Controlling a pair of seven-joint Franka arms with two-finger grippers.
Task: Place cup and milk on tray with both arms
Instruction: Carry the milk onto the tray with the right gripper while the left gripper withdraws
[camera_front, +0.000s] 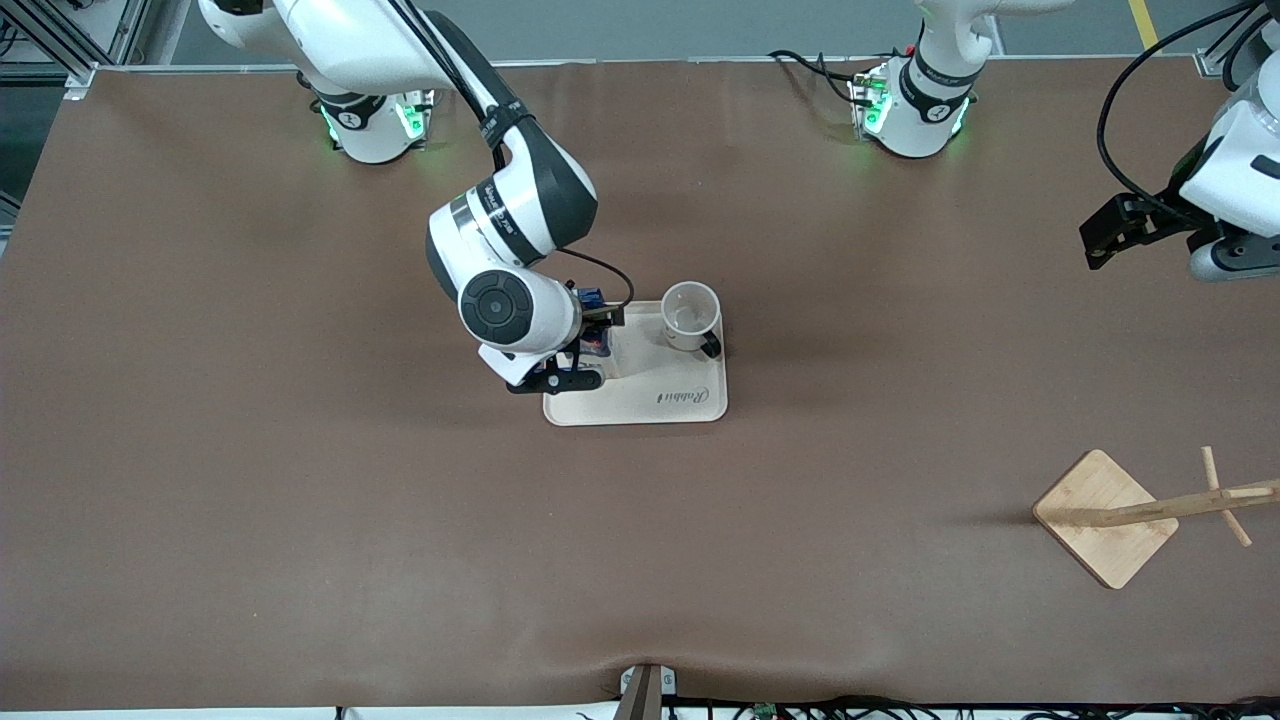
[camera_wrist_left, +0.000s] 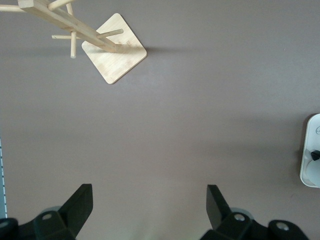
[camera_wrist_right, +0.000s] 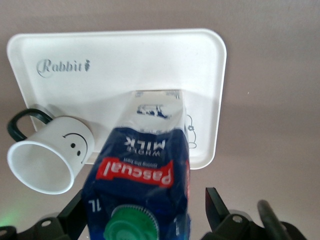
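On the tray the milk stands upright beside the cup, between the right gripper's spread jaws. Left gripper waits well apart, spread.

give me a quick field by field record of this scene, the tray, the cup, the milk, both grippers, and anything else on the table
tray: flat on the table, mid-table
cup: upright on the tray, at the edge farther from the front camera
milk: upright on the tray, beside the cup toward the right arm's end
right gripper: open, fingers either side of the milk carton's top
left gripper: open, empty, over bare table at the left arm's end; arm waiting
wooden stand: on the table at the left arm's end, nearer the front camera than the tray
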